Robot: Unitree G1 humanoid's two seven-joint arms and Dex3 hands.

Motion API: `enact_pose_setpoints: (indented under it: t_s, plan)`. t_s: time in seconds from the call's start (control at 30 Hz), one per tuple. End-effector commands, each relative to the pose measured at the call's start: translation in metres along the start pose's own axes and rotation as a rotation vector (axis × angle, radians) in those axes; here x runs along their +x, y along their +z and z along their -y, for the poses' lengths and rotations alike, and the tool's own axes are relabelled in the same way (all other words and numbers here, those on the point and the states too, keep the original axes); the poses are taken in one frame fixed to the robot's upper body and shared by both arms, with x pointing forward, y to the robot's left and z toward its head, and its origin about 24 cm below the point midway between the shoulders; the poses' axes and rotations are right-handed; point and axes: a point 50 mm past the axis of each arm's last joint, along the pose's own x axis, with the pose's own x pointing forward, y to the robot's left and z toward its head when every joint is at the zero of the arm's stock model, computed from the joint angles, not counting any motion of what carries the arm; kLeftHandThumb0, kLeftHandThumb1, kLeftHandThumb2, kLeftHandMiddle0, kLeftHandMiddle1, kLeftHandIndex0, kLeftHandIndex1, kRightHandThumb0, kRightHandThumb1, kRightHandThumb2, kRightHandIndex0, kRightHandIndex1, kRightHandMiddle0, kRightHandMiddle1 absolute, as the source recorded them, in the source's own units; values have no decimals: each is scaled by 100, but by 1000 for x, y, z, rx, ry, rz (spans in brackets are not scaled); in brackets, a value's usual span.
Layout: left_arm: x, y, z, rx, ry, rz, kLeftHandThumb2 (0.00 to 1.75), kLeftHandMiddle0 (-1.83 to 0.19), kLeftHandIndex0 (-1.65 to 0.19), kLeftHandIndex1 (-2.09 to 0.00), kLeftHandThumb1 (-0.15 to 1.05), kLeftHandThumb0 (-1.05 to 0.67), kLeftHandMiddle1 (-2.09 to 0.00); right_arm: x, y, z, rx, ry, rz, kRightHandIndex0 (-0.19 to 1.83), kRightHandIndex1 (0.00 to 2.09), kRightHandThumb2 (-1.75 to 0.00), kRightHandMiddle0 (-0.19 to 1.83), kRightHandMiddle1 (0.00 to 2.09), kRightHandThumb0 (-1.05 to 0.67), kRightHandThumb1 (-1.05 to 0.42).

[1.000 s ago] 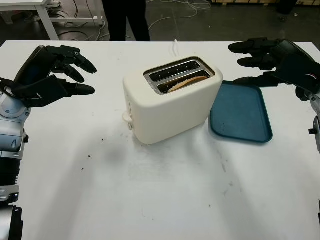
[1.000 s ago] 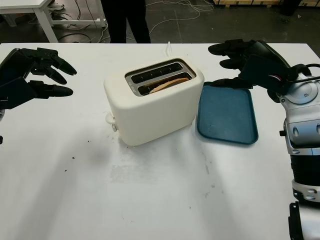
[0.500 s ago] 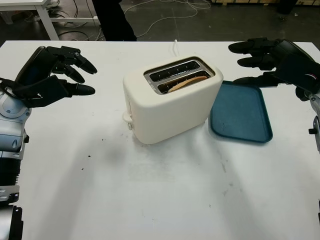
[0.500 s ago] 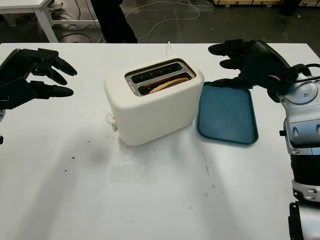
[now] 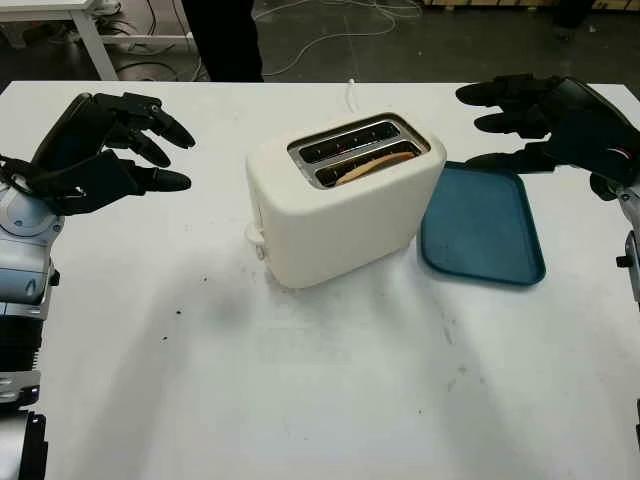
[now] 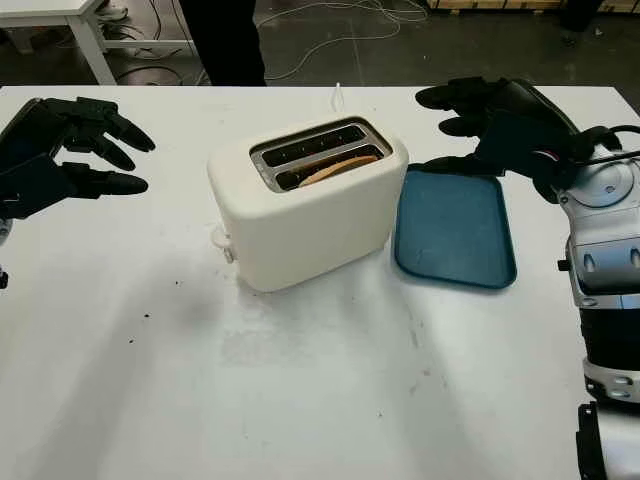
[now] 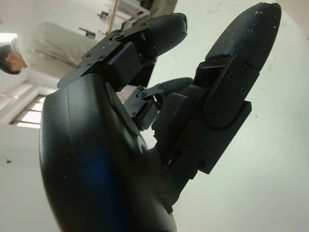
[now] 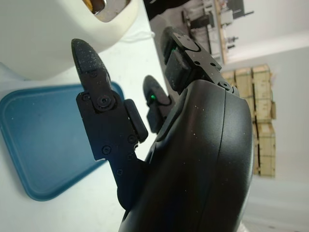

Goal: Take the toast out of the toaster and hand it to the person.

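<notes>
A cream two-slot toaster (image 5: 340, 210) stands mid-table. A brown slice of toast (image 5: 375, 163) sits low in its nearer slot; the farther slot looks empty. My left hand (image 5: 150, 150) hovers open over the table's left side, well clear of the toaster. My right hand (image 5: 500, 125) hovers open at the far right, above the back edge of a blue tray (image 5: 485, 225). A person in dark trousers (image 5: 222, 38) stands beyond the table's far edge.
The blue tray lies flat just right of the toaster. The toaster's white cord (image 5: 351, 92) runs off the table's far edge. Crumbs (image 5: 178, 311) dot the white table (image 5: 300, 400). Cables and a white table leg (image 5: 90, 40) are on the floor behind.
The person behind the table has shifted slightly left. Both hands and the toaster have stayed put.
</notes>
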Motion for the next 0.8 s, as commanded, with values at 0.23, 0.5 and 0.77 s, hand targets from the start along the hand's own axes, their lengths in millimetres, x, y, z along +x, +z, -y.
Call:
enact_pose_setpoints:
  t_s: [0.23,0.5,0.77]
  plan:
    - [0,2,-4,22,5,5,0,-86,-84,-73,68,-105,-86,2,6,-2,10,2,26,49,20,0,53,1,-45,-75]
    - [0,2,-3,14,7,2,0,-87,-84,-73,68,-105,-85,2,7,-3,5,3,31,47,22,0,52,1,-43,-75]
    - [0,3,-3,8,7,13,0,-87,-84,-73,66,-105,-85,3,6,-3,-2,5,29,46,25,0,52,1,-44,-75]
